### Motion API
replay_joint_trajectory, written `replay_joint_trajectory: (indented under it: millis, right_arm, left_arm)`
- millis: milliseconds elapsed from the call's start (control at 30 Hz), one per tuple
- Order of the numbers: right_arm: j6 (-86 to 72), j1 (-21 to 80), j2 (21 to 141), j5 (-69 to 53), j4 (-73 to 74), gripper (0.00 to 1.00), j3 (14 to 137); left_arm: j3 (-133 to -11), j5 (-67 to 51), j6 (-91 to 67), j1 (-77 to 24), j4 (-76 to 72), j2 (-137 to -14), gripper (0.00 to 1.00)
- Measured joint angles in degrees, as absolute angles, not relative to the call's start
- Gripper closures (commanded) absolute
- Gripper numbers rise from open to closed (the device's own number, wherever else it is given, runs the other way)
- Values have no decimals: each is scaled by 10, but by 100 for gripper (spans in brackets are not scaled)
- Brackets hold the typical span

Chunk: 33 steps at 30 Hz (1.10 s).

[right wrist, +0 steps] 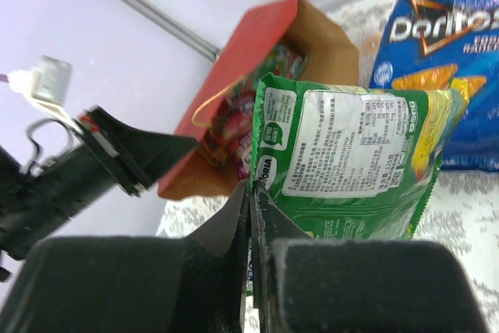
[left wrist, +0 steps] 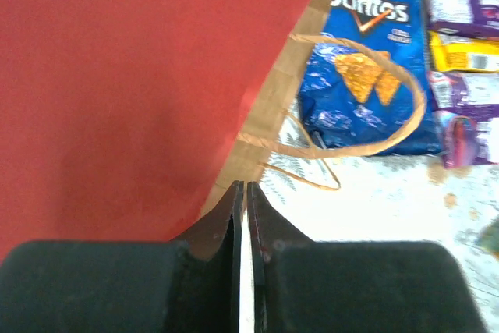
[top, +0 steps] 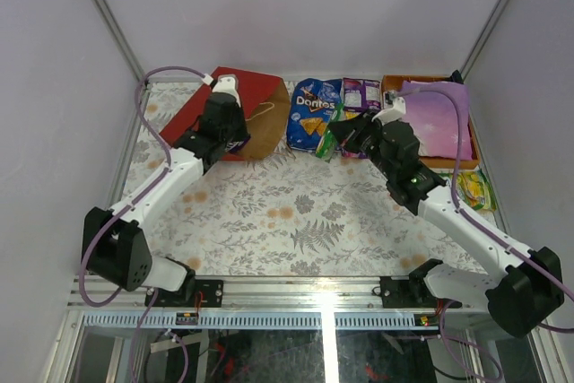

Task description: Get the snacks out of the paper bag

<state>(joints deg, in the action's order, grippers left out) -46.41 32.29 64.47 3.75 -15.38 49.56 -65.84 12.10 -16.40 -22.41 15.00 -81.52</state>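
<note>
- The paper bag (top: 260, 82) lies on its side at the far left of the worktop (top: 296, 221). Its long side runs left to right. Its open mouth points right, toward the Doritos bag (top: 312, 114).
- The Doritos bag lies flat just right of that mouth. Its long side runs near to far.
- The left jaws are fully shut. They pinch the near edge of the paper bag's mouth, beside a cord handle (left wrist: 374, 115).
- The right jaws are squeezed tight on a corner of a green snack pack (right wrist: 351, 161). The pack is outside the paper bag, at the near edge of the Doritos bag. Its long side sticks out sideways from the jaws.
- More packs (right wrist: 234, 122) show inside the paper bag.
- Purple packs (top: 361, 91) lie just right of the Doritos bag.
</note>
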Motion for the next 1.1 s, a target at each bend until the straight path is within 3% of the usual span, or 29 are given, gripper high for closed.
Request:
replay_joint_trajectory:
  millis: [367,600,833,1100]
  right_arm:
    - [-458,352,615,-67,-92,100,430]
    - [-402,369,587,-99,-42,100,408]
    - [-390,301,664,-192,-28,100,343]
    - [-364,279,606,-129,87,100,327]
  left_arm:
    - [-592,81,-286,-224,151,-678,97]
    - [-599,81,-309,-224,159,-715,96]
    - [-624,106,-288,-224,163,-735,97]
    - [-647,142,-246,-223,163,-777,97]
